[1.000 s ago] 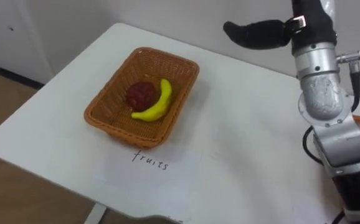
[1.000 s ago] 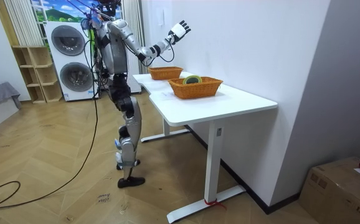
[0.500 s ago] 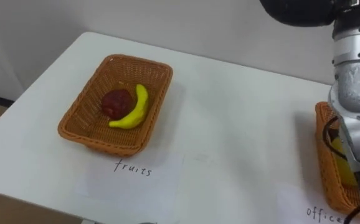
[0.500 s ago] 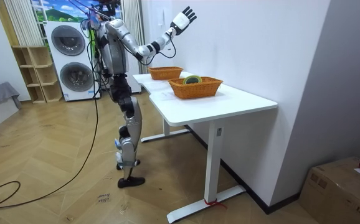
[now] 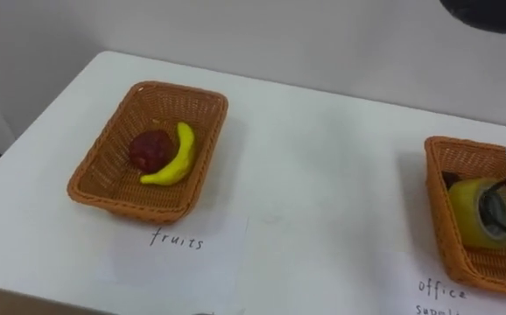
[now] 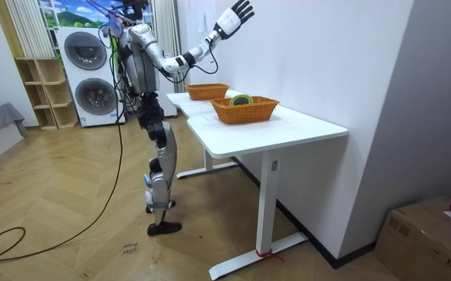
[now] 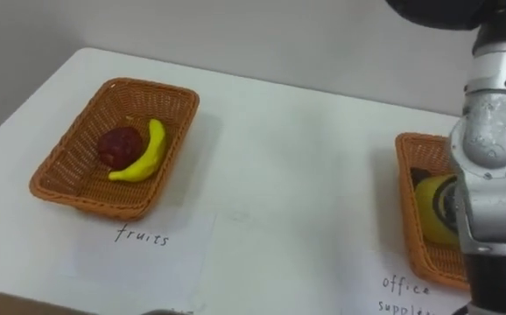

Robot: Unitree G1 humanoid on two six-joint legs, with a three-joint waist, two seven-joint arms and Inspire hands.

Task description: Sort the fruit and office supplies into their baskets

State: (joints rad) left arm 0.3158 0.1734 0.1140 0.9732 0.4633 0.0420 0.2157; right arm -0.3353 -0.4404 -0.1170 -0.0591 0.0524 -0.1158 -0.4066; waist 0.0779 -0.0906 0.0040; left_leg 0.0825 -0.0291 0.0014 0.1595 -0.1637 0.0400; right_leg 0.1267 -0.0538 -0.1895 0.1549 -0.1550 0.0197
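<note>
Wide bare table (image 5: 323, 175) between fruit basket (image 5: 122, 201) and office basket (image 5: 437, 206), flat paper label (image 5: 183, 258) at front, right forearm (image 7: 498, 166) across office basket.

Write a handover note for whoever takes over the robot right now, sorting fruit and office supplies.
Right robot hand: open, raised high over the table, holding nothing.
Things: banana and dark red fruit lie in the fruit basket; yellow tape roll sits in the office basket.
Done: those three look sorted.
Left: probably just lowering the arm; check the table's far ends first.
</note>
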